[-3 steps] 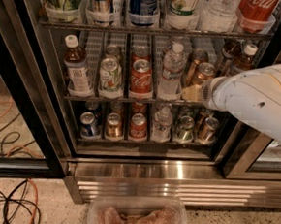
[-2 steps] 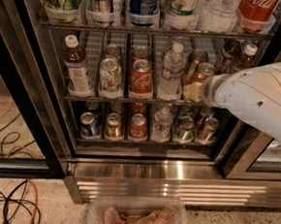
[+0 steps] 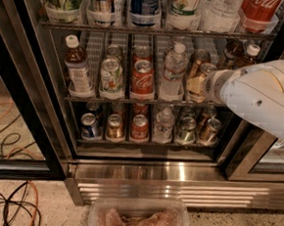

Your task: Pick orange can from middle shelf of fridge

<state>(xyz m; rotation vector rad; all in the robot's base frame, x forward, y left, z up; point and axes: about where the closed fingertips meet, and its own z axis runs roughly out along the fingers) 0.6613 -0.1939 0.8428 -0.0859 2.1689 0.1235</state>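
The fridge [image 3: 176, 179] stands open in front of me, with drinks on wire shelves. On the middle shelf [image 3: 84, 98], the orange can [image 3: 206, 69] stands at the front of a right-hand lane, its silver lid showing. A second copper can [image 3: 199, 57] stands behind it. My gripper [image 3: 195, 85] reaches in from the right on a white arm [image 3: 261, 95]. It is at the orange can's left front side and covers most of the can's body.
On the same shelf, from left to right, stand a brown bottle [image 3: 78, 68], a white-and-green can [image 3: 111, 76], a red Coca-Cola can [image 3: 143, 77] and a water bottle [image 3: 174, 71]. A clear tub [image 3: 138, 220] is below. Cables [image 3: 7, 202] lie on the floor at left. A black door frame [image 3: 249, 153] is at right.
My arm has shifted slightly left and up, bringing the gripper closer against the orange can. The cans and bottles have not moved.
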